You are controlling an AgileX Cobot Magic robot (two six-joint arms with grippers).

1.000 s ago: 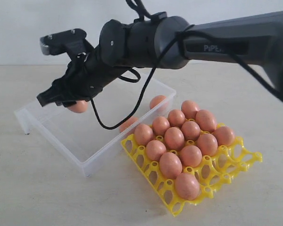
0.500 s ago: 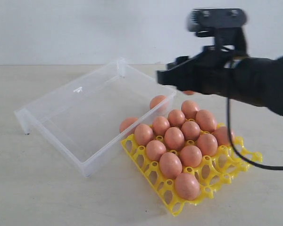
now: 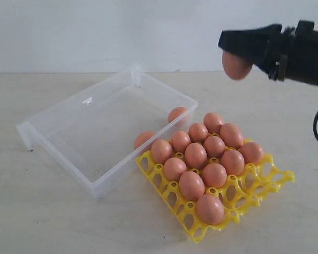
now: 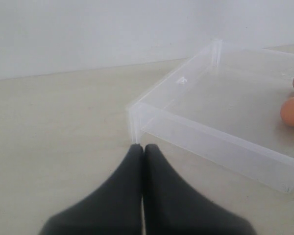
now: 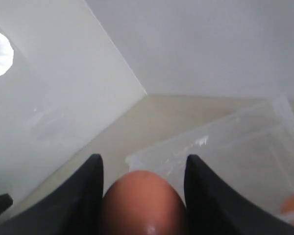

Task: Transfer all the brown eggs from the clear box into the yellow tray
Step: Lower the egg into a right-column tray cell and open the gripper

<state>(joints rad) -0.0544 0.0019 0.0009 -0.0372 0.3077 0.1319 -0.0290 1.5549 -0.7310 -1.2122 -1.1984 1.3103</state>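
High at the right, my right gripper (image 3: 239,52) is shut on a brown egg (image 3: 236,66), above and behind the yellow tray (image 3: 266,183). In the right wrist view that egg (image 5: 143,201) sits between the two dark fingers of the right gripper (image 5: 143,157). Several brown eggs (image 3: 195,155) fill cups of the tray. Two more eggs (image 3: 177,114) (image 3: 143,139) lie in the clear box (image 3: 58,154) by its right wall. My left gripper (image 4: 143,147) is shut and empty, held well above the table. It is out of the exterior view.
The tray's front-right cups (image 3: 254,185) are open. The pale tabletop (image 3: 53,222) spreads in front of the box and tray. A white wall (image 3: 95,32) stands behind.
My right arm has swung with the egg from over the box's left side, across the scene, to high at the right behind the tray. Box, tray and their eggs have not moved.
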